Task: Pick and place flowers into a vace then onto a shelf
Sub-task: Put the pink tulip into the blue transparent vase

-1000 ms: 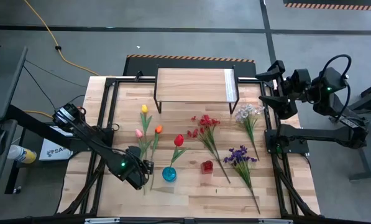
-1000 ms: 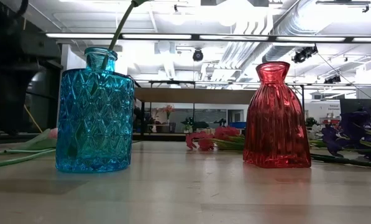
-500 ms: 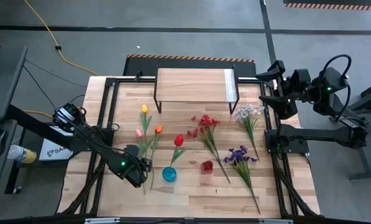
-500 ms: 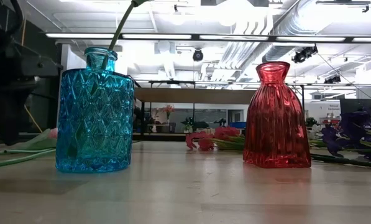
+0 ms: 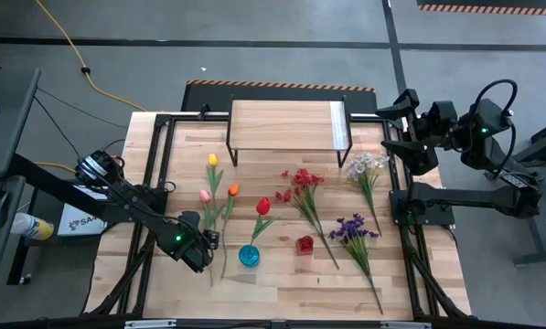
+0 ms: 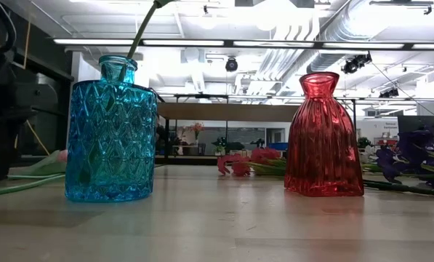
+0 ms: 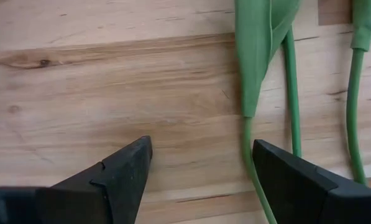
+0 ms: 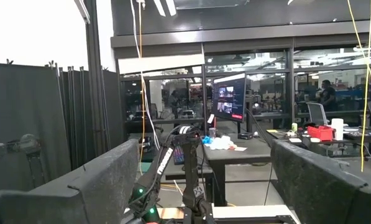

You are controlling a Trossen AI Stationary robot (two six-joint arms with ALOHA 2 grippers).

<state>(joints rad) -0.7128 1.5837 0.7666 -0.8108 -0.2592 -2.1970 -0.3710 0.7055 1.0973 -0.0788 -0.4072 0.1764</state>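
The blue glass vase point(image 5: 249, 255) point(image 6: 111, 131) stands near the table's near edge. A red tulip point(image 5: 263, 206) is in it, its stem point(image 6: 139, 33) leaning out of the mouth. The red vase point(image 5: 305, 244) point(image 6: 323, 138) stands to its right. Yellow point(image 5: 212, 161), pink point(image 5: 204, 195) and orange point(image 5: 233, 190) tulips lie flat left of the blue vase. My left gripper point(image 5: 206, 242) point(image 7: 201, 168) hovers open just left of the blue vase, low over their green stems point(image 7: 289, 93). My right gripper point(image 5: 396, 130) point(image 8: 204, 180) waits open, raised at the far right.
The shelf point(image 5: 286, 126) stands at the table's far edge. Red point(image 5: 302, 179), white point(image 5: 366, 164) and purple point(image 5: 353, 227) sprigs lie on the table's right half. Bare wood lies along the near edge point(image 5: 291, 288).
My left gripper has drawn a little away from the blue vase, toward the table's left edge. The vases and flowers have stayed where they were.
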